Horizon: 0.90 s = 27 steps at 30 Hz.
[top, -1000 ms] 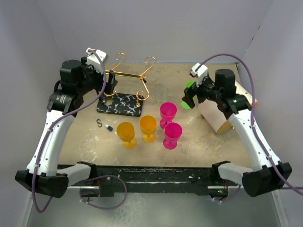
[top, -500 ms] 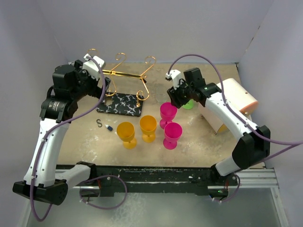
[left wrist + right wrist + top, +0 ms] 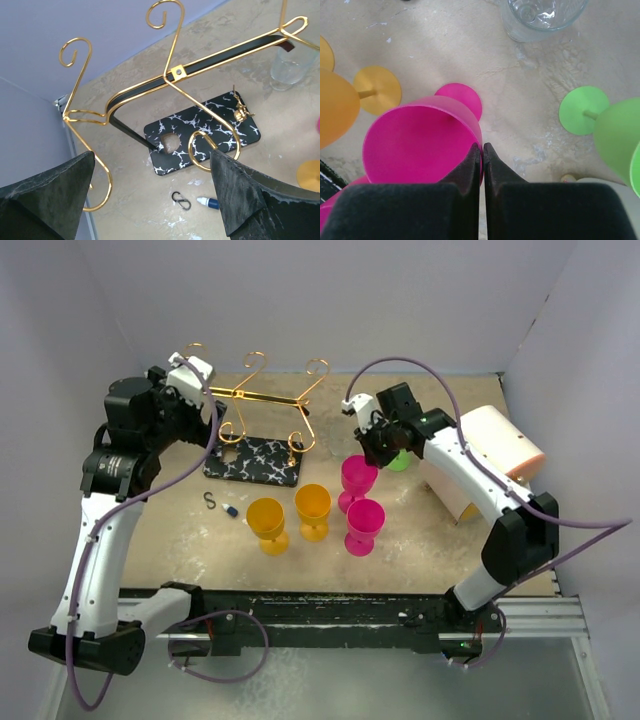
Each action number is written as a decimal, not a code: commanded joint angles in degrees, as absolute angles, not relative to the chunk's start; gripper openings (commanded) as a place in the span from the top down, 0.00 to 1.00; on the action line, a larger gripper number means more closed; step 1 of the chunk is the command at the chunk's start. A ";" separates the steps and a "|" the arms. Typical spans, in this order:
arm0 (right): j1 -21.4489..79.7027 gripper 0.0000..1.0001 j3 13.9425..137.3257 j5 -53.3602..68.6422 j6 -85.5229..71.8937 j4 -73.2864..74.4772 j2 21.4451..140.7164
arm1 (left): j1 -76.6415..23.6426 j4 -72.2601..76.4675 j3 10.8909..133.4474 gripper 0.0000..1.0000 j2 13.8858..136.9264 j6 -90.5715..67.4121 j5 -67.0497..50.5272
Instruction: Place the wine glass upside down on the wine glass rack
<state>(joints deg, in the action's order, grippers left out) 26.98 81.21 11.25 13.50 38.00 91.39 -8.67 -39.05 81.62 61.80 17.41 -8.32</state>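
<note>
At tips of right gripper (image 3: 481, 148), pinches pink glass (image 3: 420, 142) by rim; ahead of left gripper (image 3: 152, 157), spread wide, faces gold rack (image 3: 175, 72).

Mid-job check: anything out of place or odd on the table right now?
Only small clutter: a metal clip and a blue-and-white piece lie loose on the table by the near edge of the wine glass rack base. Nothing tipped or spilled. The right hand looks pinched on the rear pink wine glass rim.

Gold wire wine glass rack (image 3: 270, 397) with black, white-marbled base (image 3: 255, 460); 1 pink wine glass (image 3: 356, 475), second pink glass (image 3: 365, 523), 2 orange glasses (image 3: 266, 517), 1 green glass (image 3: 400, 460).
</note>
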 commanded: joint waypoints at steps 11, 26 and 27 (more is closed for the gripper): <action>25.32 1.00 92.27 6.01 18.51 44.13 77.70 | -6.46 -44.03 93.01 0.01 66.90 14.84 -2.25; 24.15 1.00 116.96 1.97 20.90 43.89 74.81 | -6.50 -37.43 103.79 0.01 71.53 4.93 -23.37; 24.17 1.00 118.69 2.40 20.73 43.86 75.59 | -6.53 -36.91 104.92 0.01 72.40 4.08 -24.52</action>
<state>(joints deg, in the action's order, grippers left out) 24.32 112.49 2.68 20.01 45.19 74.00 -6.76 -42.59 99.63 69.93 8.82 -16.53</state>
